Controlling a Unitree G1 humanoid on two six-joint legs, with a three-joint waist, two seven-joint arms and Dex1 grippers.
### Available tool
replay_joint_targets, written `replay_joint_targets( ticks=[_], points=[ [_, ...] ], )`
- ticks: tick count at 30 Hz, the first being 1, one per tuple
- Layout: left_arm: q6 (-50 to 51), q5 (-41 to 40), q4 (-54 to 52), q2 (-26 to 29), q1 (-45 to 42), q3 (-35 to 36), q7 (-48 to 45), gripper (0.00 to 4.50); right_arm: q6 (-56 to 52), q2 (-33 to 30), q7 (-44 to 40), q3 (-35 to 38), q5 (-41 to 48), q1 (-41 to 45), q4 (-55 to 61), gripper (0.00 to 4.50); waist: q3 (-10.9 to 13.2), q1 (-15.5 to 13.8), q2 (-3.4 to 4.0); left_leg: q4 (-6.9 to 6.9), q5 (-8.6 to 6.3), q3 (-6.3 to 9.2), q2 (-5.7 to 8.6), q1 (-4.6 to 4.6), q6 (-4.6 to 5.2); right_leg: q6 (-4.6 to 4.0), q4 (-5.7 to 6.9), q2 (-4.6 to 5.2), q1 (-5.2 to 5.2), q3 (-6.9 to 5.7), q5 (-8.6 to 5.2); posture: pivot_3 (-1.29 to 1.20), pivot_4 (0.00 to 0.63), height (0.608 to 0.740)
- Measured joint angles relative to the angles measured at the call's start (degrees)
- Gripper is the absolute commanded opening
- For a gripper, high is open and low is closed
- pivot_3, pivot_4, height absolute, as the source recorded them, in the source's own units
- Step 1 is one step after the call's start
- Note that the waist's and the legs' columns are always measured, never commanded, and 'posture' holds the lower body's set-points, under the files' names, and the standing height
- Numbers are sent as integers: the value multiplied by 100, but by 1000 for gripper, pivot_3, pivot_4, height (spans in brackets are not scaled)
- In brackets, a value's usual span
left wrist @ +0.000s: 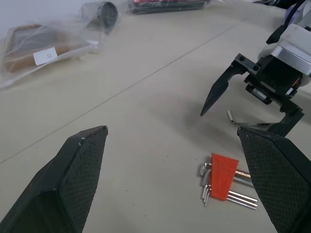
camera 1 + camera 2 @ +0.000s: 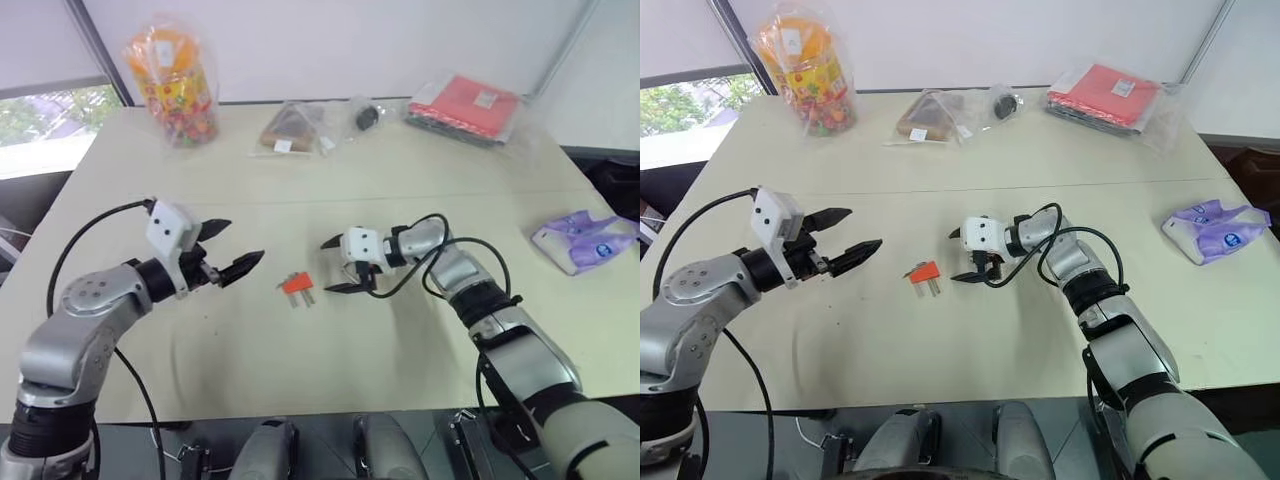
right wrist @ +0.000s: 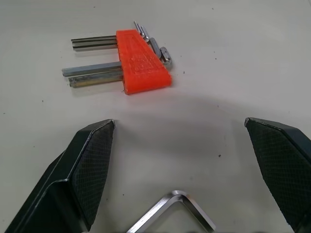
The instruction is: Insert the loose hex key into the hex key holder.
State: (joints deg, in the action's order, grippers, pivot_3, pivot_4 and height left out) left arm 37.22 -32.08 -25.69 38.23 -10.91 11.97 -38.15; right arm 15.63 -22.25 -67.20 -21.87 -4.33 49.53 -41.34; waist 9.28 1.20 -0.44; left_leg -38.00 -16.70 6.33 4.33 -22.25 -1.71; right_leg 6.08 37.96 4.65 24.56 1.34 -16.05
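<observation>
Left gripper (image 2: 228, 250): carried on a bent silver arm at the near left, reaching level towards the right, above the table; its two black, cross-hatched fingers (image 1: 77, 170) stand wide apart with nothing between them.
Right gripper (image 2: 337, 266): on a silver forearm coming from the near right, wrist turned so the fingers point left and slope down to the table; jaws spread wide, empty, straddling the loose hex key.
Loose hex key (image 3: 172, 212): thin grey metal rod bent into an L, shiny, lying flat on the table between the right gripper's fingers (image 3: 85, 170) and touched by neither.
Hex key holder (image 2: 296, 284): small orange-red plastic wedge lying flat near the table's middle, between the two grippers, just left of the right gripper's tips; several thin grey keys stick out of it, straight ends on one side, bent ends on the other.
Table (image 2: 400, 180): pale cream, matt, smooth, with a faint seam running left to right.
Purple packet (image 2: 585, 240): soft crinkled wrapper at the right edge.
Clear bags (image 2: 300, 128): at the far middle, one holding a brown triangular thing, one a small dark round thing.
Red packet (image 2: 468, 103): flat, in clear plastic, far right.
Sweets bag (image 2: 175, 85): tall, orange, glossy, far left.
</observation>
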Motion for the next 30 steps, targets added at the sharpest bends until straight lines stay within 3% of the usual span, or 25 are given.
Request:
replay_joint_targets(
  ticks=[24, 30],
  points=[
    [-3, -9, -35, 4, 119, 18, 93, 4500, -300, 494, 99, -28, -162, -173, 277, 4454, -1, 13, 1, 1, 0, 2, 0, 2, -1, 0, 2, -1, 1, 0, 0, 0, 150, 740],
    [-23, 6, -37, -5, 123, 16, 120, 4500, -920, 723, -390, 10, -85, 288, -441, 4454, -2, 23, 1, 3, 1, 3, 0, 7, -2, -1, 3, -1, -3, 0, 0, 0, 150, 740]
  ],
)
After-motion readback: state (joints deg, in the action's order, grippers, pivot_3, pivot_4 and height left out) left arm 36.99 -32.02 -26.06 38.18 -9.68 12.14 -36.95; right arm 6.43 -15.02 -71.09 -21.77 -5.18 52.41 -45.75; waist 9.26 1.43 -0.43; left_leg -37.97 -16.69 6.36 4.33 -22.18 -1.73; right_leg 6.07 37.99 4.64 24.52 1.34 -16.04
